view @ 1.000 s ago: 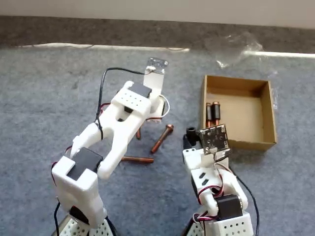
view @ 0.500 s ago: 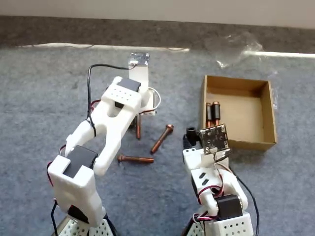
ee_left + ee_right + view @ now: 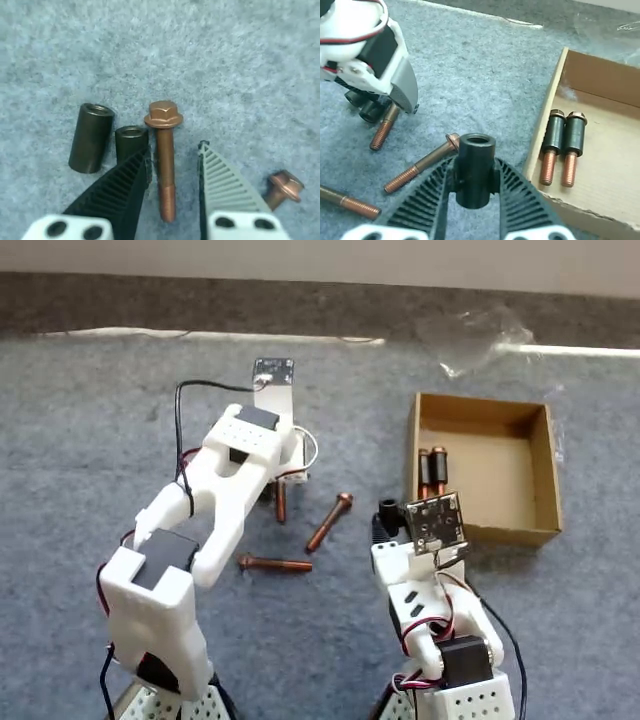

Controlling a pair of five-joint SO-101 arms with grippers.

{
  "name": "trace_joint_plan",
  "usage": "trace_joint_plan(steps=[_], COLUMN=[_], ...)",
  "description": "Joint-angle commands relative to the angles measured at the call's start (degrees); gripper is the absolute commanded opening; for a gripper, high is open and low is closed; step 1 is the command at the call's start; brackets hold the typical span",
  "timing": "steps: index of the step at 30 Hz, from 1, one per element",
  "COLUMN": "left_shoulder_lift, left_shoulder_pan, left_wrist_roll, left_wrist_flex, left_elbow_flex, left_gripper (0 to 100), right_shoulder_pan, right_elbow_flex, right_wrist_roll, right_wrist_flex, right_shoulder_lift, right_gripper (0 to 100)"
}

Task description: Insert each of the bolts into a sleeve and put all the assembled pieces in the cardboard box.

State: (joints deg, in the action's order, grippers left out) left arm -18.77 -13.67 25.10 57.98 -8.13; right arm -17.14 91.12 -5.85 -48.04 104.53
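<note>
Left gripper (image 3: 175, 152): jaws spread, straddling a bolt (image 3: 164, 160) that lies flat on the grey carpet (image 3: 240, 60). Nothing is pinched. The dark jaw sits just beside the shank and I can't tell if it touches; the pale jaw has a clear gap.

Just beside that bolt's head end lie two dark sleeves, side by side: outer sleeve (image 3: 91, 138) and inner sleeve (image 3: 131, 142), the inner one partly behind the dark jaw. The left wrist view gives me both sleeves plainly; in the high view the left arm (image 3: 220, 500) sits over that spot and I get the bolt's threaded end poking out from under it.

Between the arms there are two more loose bolts on the carpet: flat bolt (image 3: 275, 563) and slanted bolt (image 3: 330, 522).

Right gripper (image 3: 475, 167): jaws pinched on a black sleeve (image 3: 476, 147), held upright with the bore facing up — just beside the near left corner of the cardboard box (image 3: 530, 535).

Inside the box are two assembled pieces, first piece (image 3: 552, 145) and second piece (image 3: 574, 147), side by side against the left wall, heads away from the arms. The right wrist view shows the bolt heads and bare thread ends clearly; the high view shows them as small dark and copper bars.

Crumpled clear plastic (image 3: 470, 340) lies beyond the box.
</note>
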Motion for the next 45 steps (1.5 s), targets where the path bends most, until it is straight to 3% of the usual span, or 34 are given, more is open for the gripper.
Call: trace_joint_plan(steps=[1,11,25,31,40,45], left_shoulder_lift=[-0.57,-1.19,-7.87,-8.48,-8.04,-6.64], left_shoulder_pan=[1.19,0.92,0.92,1.19,1.19,1.1], left_wrist_roll=[0.62,0.53,0.53,0.53,0.26,0.18], left_wrist_flex=[-2.02,-7.3,-7.03,-6.95,-6.86,-2.2], left_elbow_flex=[0.75,0.31,2.68,4.0,3.65,5.93], left_gripper=[15,15,15,5,4,4], right_shoulder_pan=[0.4,0.4,0.4,0.4,0.4,0.4], right_elbow_flex=[-0.48,-0.48,-0.48,-0.48,-0.48,-0.48], right_wrist_roll=[0.18,0.18,0.18,0.18,0.09,0.09], right_wrist_flex=[1.98,1.98,1.98,1.98,1.98,1.98], right_shoulder_lift=[0.75,0.75,0.75,0.75,0.75,0.75], right_gripper=[0.3,0.3,0.3,0.3,0.3,0.3])
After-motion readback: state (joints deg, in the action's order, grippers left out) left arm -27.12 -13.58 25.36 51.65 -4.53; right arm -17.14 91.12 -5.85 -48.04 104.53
